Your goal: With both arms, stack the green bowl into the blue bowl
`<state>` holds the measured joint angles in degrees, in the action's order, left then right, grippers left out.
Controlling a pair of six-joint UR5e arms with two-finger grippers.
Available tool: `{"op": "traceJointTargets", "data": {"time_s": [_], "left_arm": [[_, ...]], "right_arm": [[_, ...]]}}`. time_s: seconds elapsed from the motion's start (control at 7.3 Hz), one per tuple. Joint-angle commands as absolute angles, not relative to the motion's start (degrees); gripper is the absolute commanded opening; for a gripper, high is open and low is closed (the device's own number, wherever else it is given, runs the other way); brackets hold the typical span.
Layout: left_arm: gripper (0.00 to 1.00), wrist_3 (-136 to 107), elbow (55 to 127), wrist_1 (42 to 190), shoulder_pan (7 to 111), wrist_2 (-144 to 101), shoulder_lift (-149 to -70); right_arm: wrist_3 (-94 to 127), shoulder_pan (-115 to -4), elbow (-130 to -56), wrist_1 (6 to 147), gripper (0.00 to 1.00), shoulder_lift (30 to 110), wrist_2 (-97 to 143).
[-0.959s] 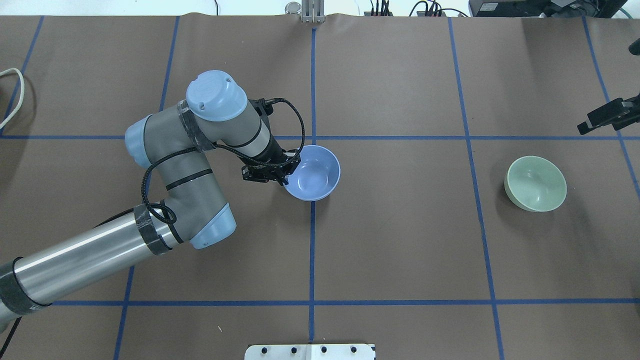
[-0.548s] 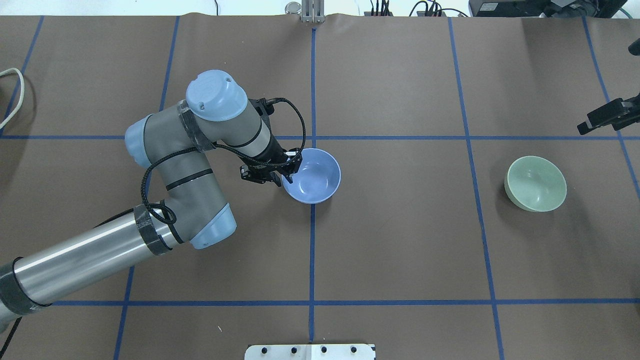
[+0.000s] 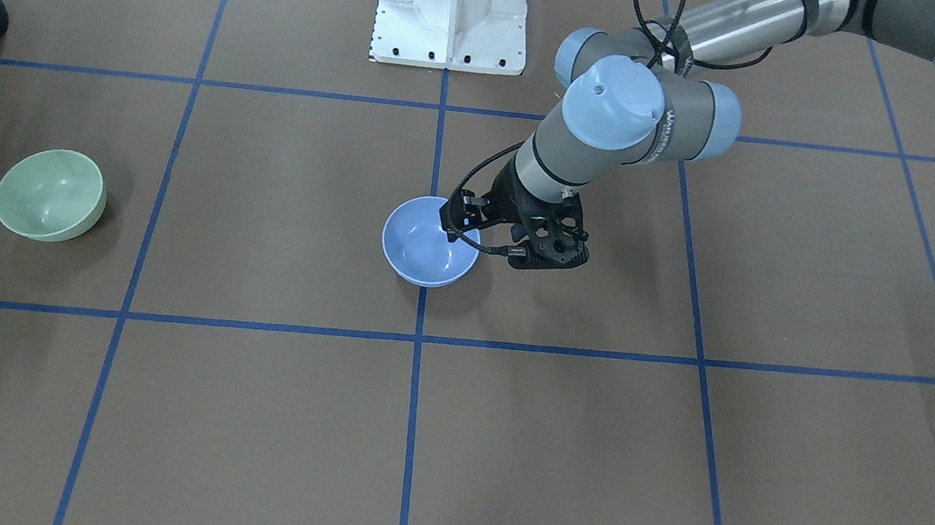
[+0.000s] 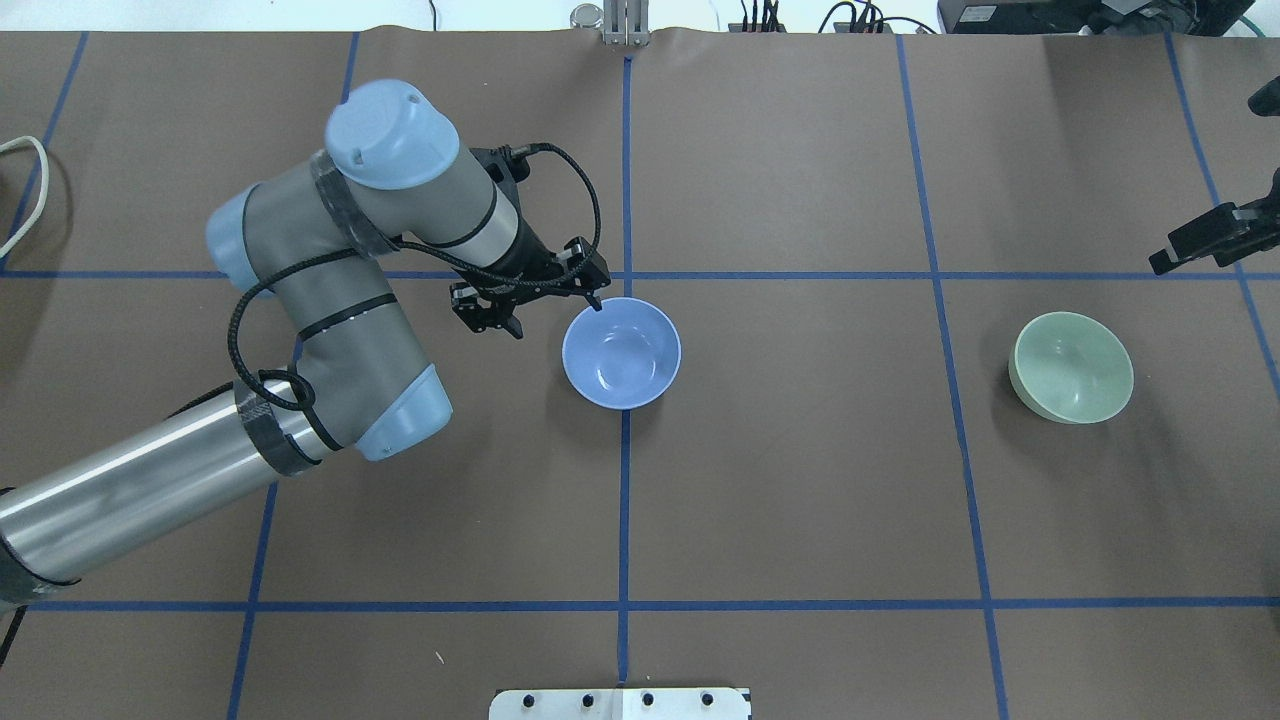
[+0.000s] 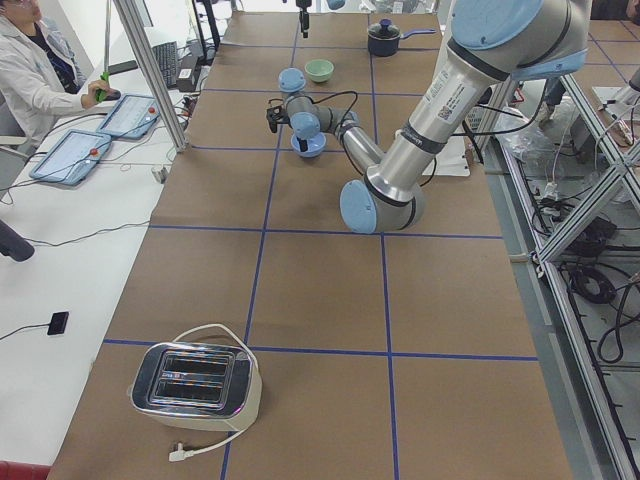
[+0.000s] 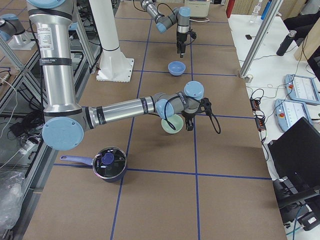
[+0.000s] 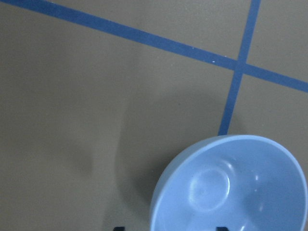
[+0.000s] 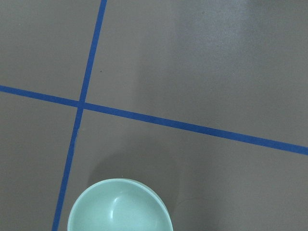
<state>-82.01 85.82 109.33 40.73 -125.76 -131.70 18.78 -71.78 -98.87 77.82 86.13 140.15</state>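
The blue bowl [image 4: 621, 352] stands upright near the table's middle, on the blue centre line, and also shows in the front view [image 3: 427, 242]. My left gripper [image 4: 555, 312] hovers just above its left rim, open and holding nothing. In the left wrist view the bowl [image 7: 231, 187] fills the lower right, and both fingertips [image 7: 221, 227] peek in wide apart at the bottom edge. The green bowl [image 4: 1071, 366] stands alone at the right. My right gripper [image 4: 1205, 238] hangs above and behind it at the view's edge; it is open. The right wrist view shows the green bowl [image 8: 120, 207] below.
A white pedestal [image 3: 453, 5] stands at the robot's side of the table. A black pot [image 6: 109, 164] sits near the right end. A toaster [image 5: 195, 380] sits at the left end, with a white cable [image 4: 25, 190] nearby.
My left gripper has let go of the blue bowl's rim, opened, and risen back toward the left. The bowl has settled flat. The green bowl has not moved.
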Motion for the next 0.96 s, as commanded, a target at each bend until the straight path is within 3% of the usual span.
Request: {"op": "traceJointTargets", "data": {"time_s": [0.0, 0.82], "left_arm": [[0.98, -74.8, 85.7, 108.9, 48.9, -132.8, -130.3], [0.98, -64.1, 85.2, 102.4, 54.1, -133.0, -129.6]], "right_arm": [[18.7, -68.2, -98.5, 77.6, 0.90, 86.1, 139.1], [18.5, -62.6, -94.4, 65.8, 0.87, 89.1, 134.0]]}}
